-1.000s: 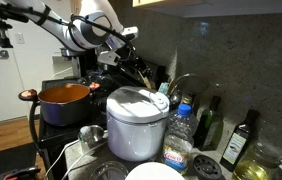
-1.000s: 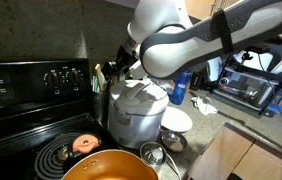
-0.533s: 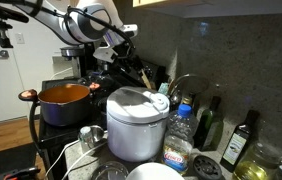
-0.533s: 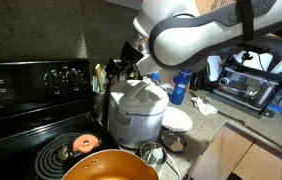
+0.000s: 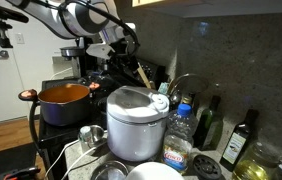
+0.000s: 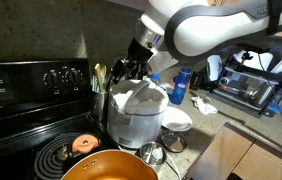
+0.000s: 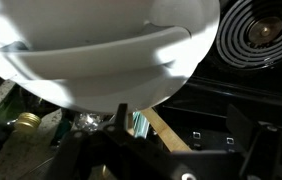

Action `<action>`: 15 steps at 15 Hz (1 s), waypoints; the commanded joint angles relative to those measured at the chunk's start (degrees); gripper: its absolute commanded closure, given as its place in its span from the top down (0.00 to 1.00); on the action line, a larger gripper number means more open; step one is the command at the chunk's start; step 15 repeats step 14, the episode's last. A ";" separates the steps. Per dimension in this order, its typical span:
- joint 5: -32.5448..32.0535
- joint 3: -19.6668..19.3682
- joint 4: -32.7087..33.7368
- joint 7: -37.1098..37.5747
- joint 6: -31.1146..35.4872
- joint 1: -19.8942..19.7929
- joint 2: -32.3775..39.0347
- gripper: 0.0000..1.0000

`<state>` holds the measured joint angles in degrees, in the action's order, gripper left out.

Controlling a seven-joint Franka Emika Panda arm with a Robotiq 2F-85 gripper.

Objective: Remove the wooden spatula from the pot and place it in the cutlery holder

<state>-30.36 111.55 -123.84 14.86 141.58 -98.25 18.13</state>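
Currently the gripper [image 5: 124, 47] hangs up by the back wall, above and behind the white rice cooker [image 5: 134, 125]. Its jaws are wide open, though dark and small in both ext. views, and the wrist view shows only dark gripper parts at the bottom edge. The wooden spatula [image 5: 142, 73] is out of the pot [image 5: 64, 108]. It stands tilted just below the gripper, blade end up, behind the cooker. Can't tell whether gripper and spatula touch. In the wrist view a pale wooden strip runs diagonally beside the dark gripper parts, under the cooker's dome. The cutlery holder [image 6: 99, 100] sits at the cooker's side w/ utensils sticking up, mostly hidden. Pot is on the black stove [image 6: 21, 80], well apart from the spatula, orange inside showing. Bottles [image 5: 243, 140] stand on the worktop near the cooker.
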 commanded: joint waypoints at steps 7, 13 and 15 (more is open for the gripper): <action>-3.58 2.73 -1.60 0.19 -3.14 -1.20 5.03 1.00; -3.61 2.90 -1.76 0.17 -3.13 -1.35 5.26 1.00; -3.61 2.91 -1.76 0.17 -3.13 -1.35 5.26 1.00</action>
